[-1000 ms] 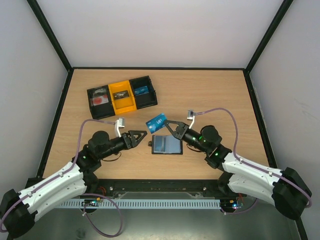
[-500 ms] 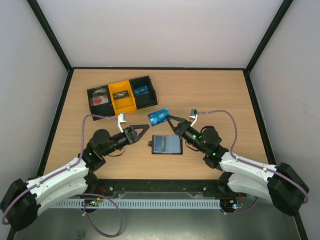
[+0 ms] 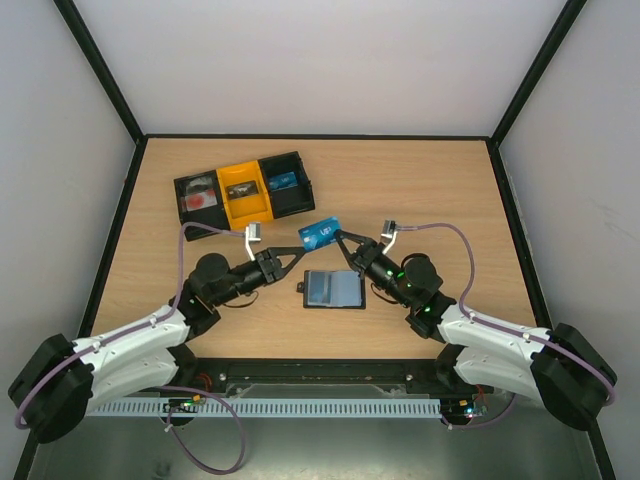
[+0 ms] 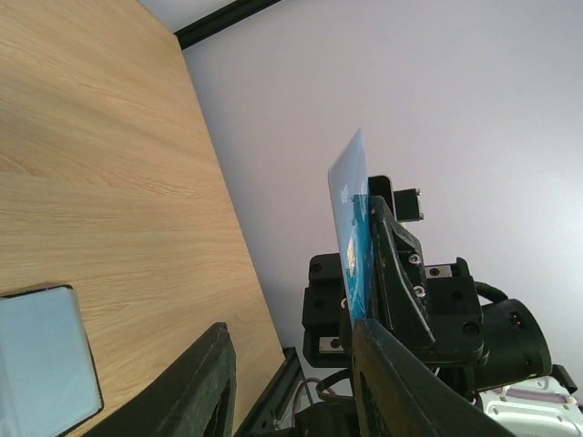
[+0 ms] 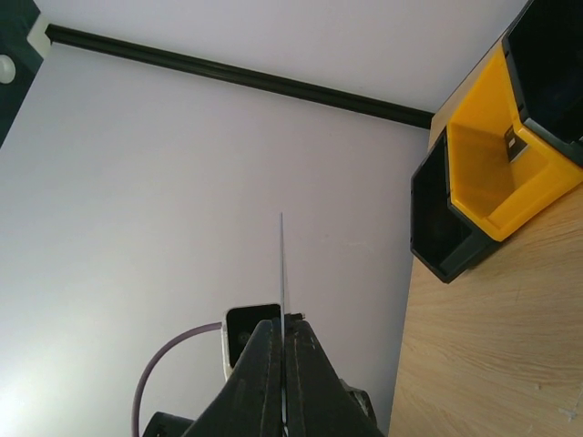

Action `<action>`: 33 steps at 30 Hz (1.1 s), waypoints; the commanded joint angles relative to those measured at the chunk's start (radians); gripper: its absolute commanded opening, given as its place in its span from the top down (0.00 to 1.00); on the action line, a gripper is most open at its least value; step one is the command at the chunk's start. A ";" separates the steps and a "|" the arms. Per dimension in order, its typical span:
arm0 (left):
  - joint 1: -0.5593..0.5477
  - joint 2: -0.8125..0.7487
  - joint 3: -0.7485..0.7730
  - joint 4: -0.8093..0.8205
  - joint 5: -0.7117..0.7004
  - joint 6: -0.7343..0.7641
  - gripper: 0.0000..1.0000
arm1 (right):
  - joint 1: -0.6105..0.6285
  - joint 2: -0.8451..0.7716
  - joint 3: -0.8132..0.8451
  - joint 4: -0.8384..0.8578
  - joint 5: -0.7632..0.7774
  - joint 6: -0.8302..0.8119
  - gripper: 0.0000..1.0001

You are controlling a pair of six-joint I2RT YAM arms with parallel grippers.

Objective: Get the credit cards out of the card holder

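Observation:
The light blue credit card (image 3: 320, 233) is in the air above the table, with my right gripper (image 3: 339, 240) shut on its near edge. In the right wrist view the card (image 5: 281, 264) shows edge-on between the closed fingers (image 5: 284, 335). The black card holder (image 3: 333, 288) lies open on the wood just below it, grey-blue panels up; its corner (image 4: 44, 362) shows in the left wrist view. My left gripper (image 3: 294, 259) points at the card from the left, a short gap away. Its jaws (image 4: 291, 369) stand apart with nothing between them, and the card (image 4: 351, 228) is just beyond them.
A black-and-yellow three-compartment tray (image 3: 250, 218) sits at the back left with small items in each compartment; its yellow bin (image 5: 474, 155) shows in the right wrist view. Black frame posts and pale walls border the table.
My right gripper has moved the blue card slightly further away from the card holder. The left arm has swung towards the card and its jaws have narrowed.

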 commanded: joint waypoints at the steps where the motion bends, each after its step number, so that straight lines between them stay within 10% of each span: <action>1: 0.005 0.028 0.045 0.103 0.028 -0.006 0.62 | 0.003 0.006 -0.014 0.048 0.016 0.011 0.98; 19: 0.005 0.027 0.046 0.096 0.022 -0.023 0.43 | 0.002 -0.036 -0.058 0.026 0.076 0.036 0.98; 33: 0.002 0.129 0.046 0.208 0.070 -0.069 0.69 | 0.004 0.038 -0.059 0.118 0.072 0.107 0.98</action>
